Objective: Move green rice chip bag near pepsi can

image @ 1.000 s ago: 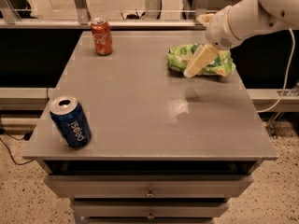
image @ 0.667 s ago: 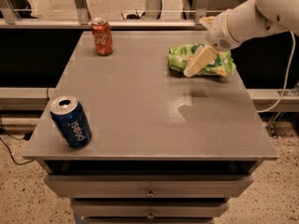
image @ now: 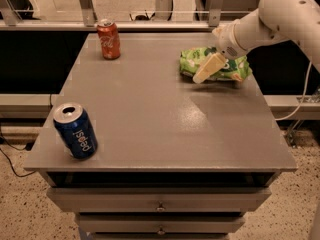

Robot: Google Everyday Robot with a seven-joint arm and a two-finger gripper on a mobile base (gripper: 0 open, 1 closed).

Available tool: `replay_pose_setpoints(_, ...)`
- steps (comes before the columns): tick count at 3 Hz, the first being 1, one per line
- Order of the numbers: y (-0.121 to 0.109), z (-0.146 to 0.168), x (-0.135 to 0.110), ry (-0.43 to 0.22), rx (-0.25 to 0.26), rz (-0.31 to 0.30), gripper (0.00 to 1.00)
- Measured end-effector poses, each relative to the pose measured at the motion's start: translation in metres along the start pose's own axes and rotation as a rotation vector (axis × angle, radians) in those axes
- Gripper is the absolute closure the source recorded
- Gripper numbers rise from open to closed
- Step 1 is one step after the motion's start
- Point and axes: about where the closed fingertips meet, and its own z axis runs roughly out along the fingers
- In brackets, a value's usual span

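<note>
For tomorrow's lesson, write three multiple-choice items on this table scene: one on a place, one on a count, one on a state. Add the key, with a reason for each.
1. Where is the hand?
A. At the green rice chip bag, back right of the table
B. At the front left corner
C. Over the bare middle

2. How many cans stand on the table?
A. One
B. Two
C. Three

3. The pepsi can is
A. upright
B. lying on its side
C. crushed flat

Key: 1 A, the hand is right in front of the bag; 2 B, only the pepsi can and the orange-red soda can are there; 3 A, its silver top faces up.
</note>
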Motion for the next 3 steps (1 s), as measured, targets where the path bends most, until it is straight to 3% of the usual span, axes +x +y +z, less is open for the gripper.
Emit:
replay_pose_setpoints(1,-0.0067,0.0126,0.0078,0.014,-0.006,0.034,0.12)
replay_pose_setpoints(3,-0.0124,0.0131,0.0125,0.019,0.011,0.067,0.58)
